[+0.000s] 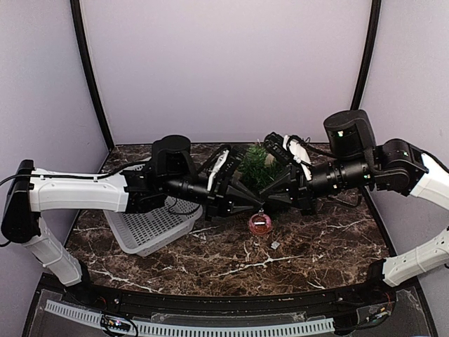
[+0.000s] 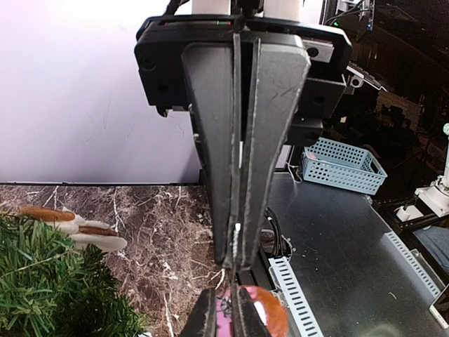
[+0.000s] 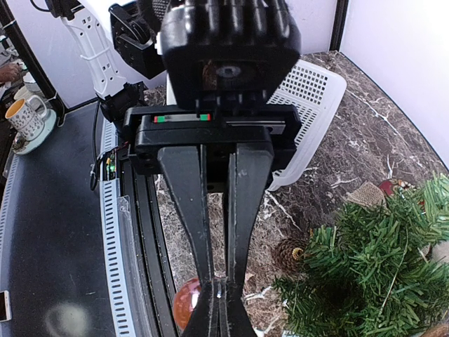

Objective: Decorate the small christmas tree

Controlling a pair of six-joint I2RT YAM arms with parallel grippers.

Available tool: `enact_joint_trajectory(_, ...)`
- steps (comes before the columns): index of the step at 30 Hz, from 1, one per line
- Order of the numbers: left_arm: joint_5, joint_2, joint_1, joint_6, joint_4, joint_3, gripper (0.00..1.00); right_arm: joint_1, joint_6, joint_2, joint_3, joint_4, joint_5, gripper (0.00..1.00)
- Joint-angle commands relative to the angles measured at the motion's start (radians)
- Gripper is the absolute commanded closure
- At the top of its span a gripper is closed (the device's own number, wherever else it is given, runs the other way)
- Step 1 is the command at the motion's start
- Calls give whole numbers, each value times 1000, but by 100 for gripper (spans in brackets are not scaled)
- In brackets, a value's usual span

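The marbled tabletop (image 1: 316, 246) carries a white perforated basket (image 1: 151, 228) at my left; the small christmas tree (image 1: 256, 167) stands upright near the back, about mid-width, with both arms meeting just in front of it. The right gripper (image 3: 219, 316) is pressed together, seemingly on the thread of a pinkish bauble (image 1: 260, 223) that hangs just beneath the meeting tips. The left gripper (image 2: 226, 316) is drawn almost together with that thread in the slit; whether it truly bites I cannot tell. A pine cone (image 3: 289, 254) lies on the tabletop beside the tree's near branches. I judge the task barely begun: I see only a few decorations on the branches that show; the bauble is beside the tree, not on it; hanging it, and any other ornaments, remains.
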State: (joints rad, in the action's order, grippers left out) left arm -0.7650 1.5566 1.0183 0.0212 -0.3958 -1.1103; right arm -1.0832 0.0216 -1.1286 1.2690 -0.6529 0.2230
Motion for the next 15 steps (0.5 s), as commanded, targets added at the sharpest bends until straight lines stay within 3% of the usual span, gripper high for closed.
enact_joint_trajectory(1,1,-2,2,6,-30,-28,90,6,3,13,-6,8,-12,100)
enact_joint_trajectory(8,18,-8,3,15,-31,-22,100,6,1,21,-18,11,-20,100)
enact_joint_trajectory(15,36,-25,3,12,-16,-7,100,7,-5,26,-30,8,-53,100)
